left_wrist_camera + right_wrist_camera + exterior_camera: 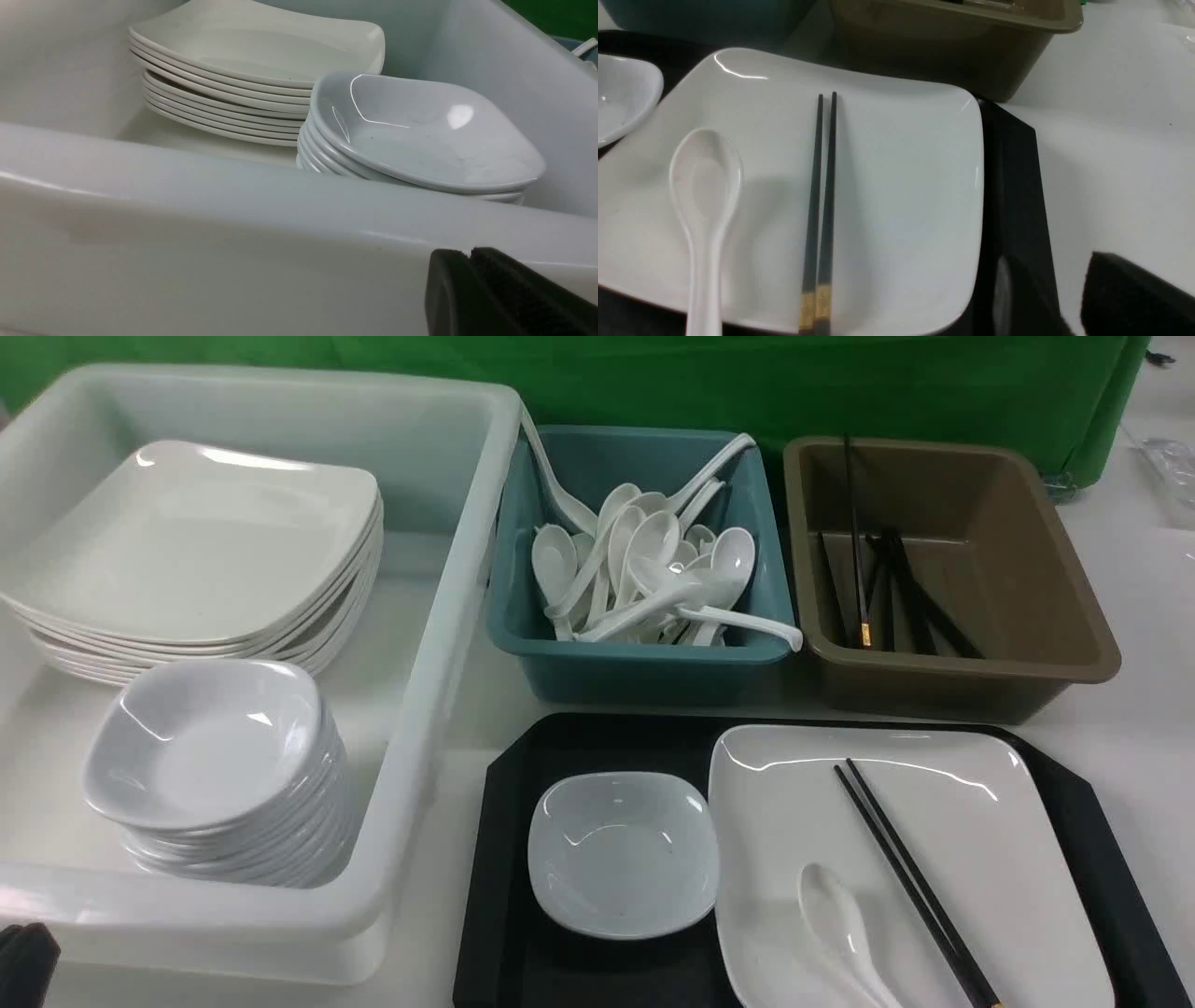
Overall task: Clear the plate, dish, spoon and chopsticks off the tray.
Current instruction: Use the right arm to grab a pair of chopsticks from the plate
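Observation:
The black tray (495, 859) lies at the front right. On it stand the small dish (624, 854) on the left and the large plate (971, 859) on the right. The chopsticks (910, 877) and the spoon (845, 933) lie on the plate. My left gripper (469, 254) is shut and empty, outside the white tub's near wall; it shows at the front view's bottom left corner (23, 938). My right gripper (1057, 275) is open and empty over the tray's rim (1013, 186), beside the plate (901, 186), chopsticks (822, 196) and spoon (703, 186).
A white tub (448, 644) on the left holds a stack of plates (196, 551) and a stack of dishes (210, 747). A teal bin (644, 663) holds several spoons. A brown bin (1027, 569) holds several chopsticks. A green backdrop stands behind.

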